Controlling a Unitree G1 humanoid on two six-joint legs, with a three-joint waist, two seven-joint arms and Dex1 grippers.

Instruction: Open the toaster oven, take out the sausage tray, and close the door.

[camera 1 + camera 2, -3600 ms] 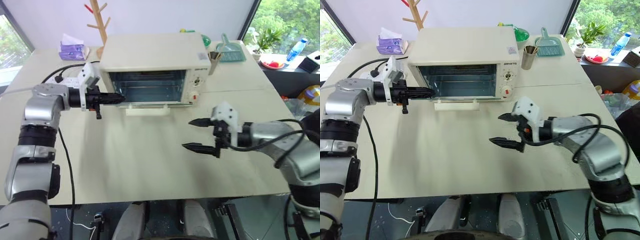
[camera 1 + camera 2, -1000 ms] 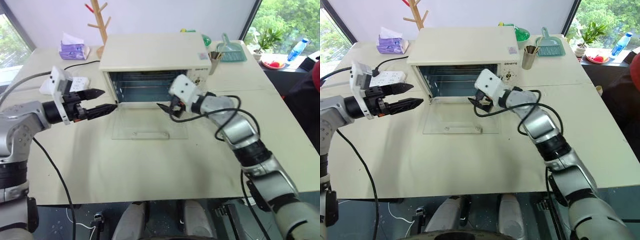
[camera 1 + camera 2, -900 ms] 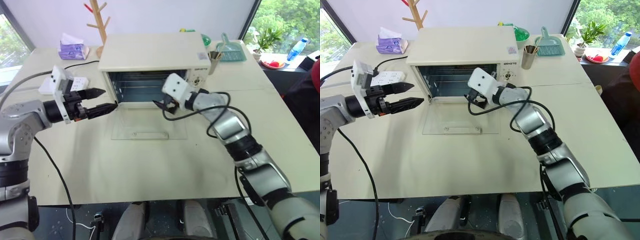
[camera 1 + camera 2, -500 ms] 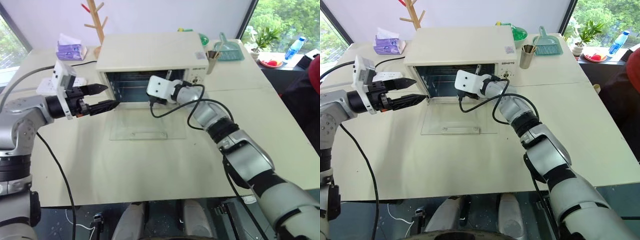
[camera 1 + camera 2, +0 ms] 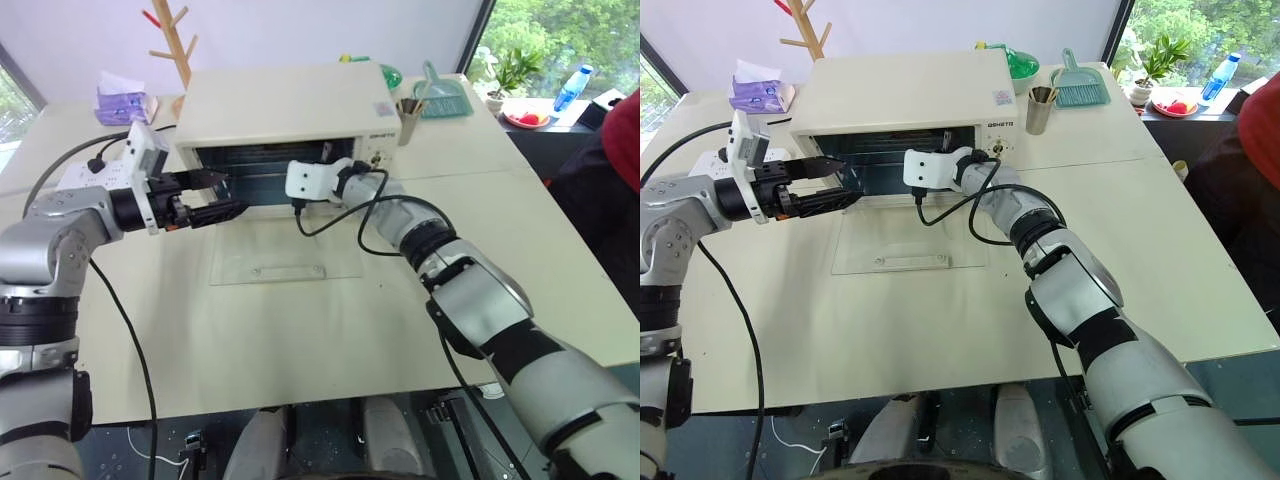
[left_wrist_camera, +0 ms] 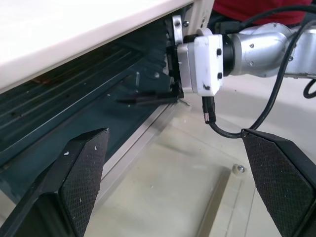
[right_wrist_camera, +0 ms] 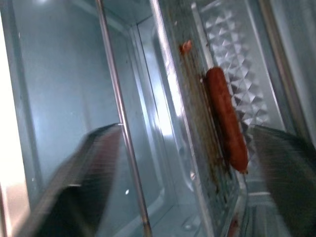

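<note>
Only the right gripper reaches into the toaster oven [image 5: 290,110] over its flat-lying door [image 5: 285,265], right gripper [image 6: 148,98] and left gripper [image 5: 215,195] parted, sausage tray [image 7: 232,98] inside, ungripped.

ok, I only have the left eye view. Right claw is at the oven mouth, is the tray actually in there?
Observer: Yes. The right wrist view shows the sausage tray inside the toaster oven, with one red-orange sausage lying on it.
Operator: Claw on it?
Observer: Not closed. The right claw has its fingers spread wide, and the tray's near edge lies between them. I cannot tell whether they touch it.
Operator: Anything in the way?
Observer: A thin metal bar runs through the cavity between the fingers, beside the tray's edge.
</note>
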